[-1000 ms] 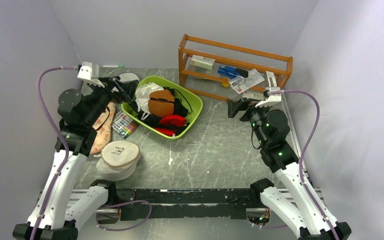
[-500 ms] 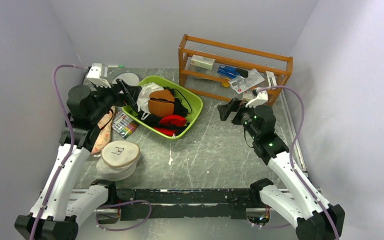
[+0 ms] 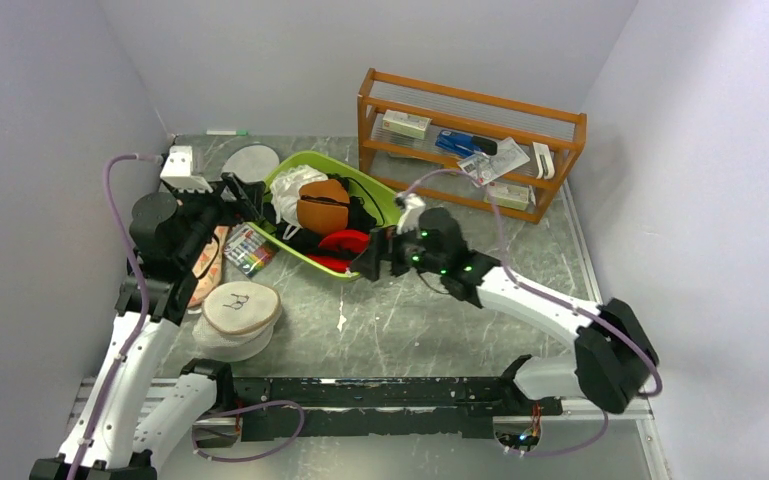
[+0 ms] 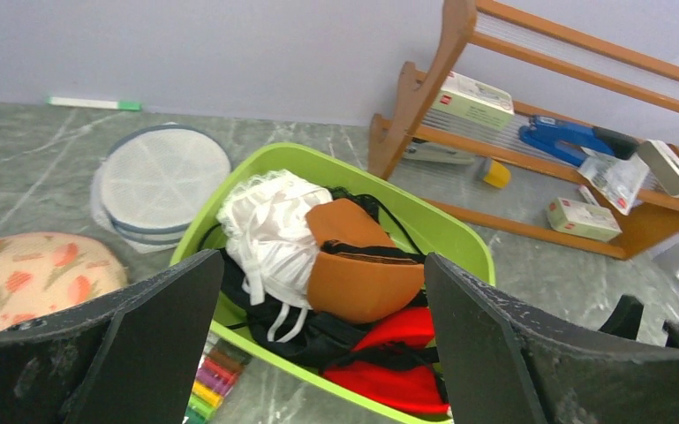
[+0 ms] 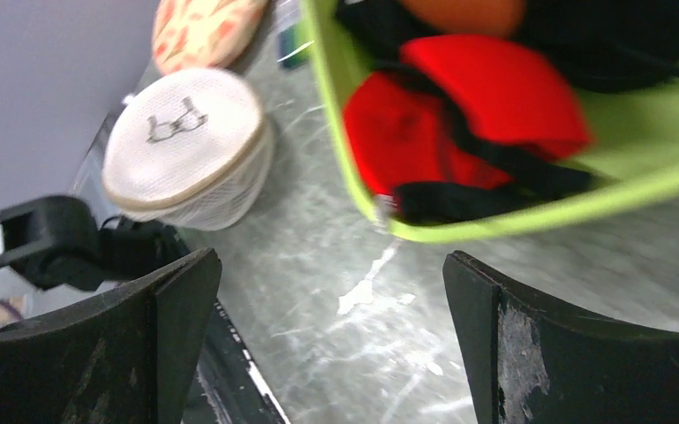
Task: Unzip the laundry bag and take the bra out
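The laundry bag (image 3: 240,318) sits lid-up by the left arm; what it holds is unclear. Beyond, the right gripper (image 3: 370,258) gapes empty at the near rim of the green tub (image 3: 392,208), the left gripper (image 3: 245,196) likewise at its left.

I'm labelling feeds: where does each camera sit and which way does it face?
Top external: high behind both arms, which show; looks down on the table.
Left wrist: on the left claw, facing green tub and rack; own fingers show.
Right wrist: on the right claw, facing laundry bag; own fingers show.
Shared: green tub in all.
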